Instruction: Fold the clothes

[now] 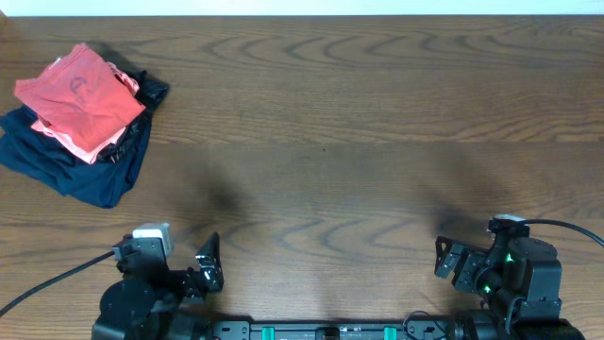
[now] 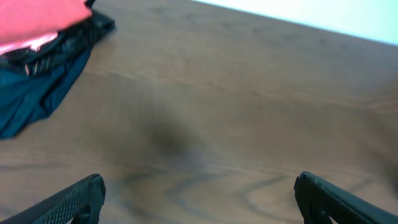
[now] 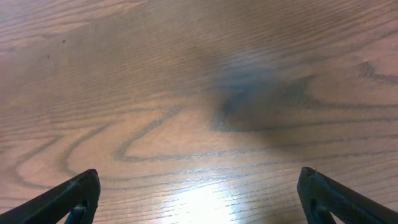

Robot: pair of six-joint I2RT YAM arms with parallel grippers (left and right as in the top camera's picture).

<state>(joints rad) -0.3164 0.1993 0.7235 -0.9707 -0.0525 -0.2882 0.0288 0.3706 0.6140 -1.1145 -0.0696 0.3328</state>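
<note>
Left tool (image 2: 199,190) spread wide, right tool (image 3: 199,183) likewise

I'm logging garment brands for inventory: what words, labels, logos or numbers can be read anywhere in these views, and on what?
No text is legible in any view.
Red garment, on top of the pile: only a faint dark curved mark, too small and blurred to read.
Navy garment, under it: no print or label shows.
Table: wood grain only, no signs.

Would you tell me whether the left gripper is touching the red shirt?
Apart. The overhead view shows a wide stretch of bare table between the left gripper and the red shirt.
</note>
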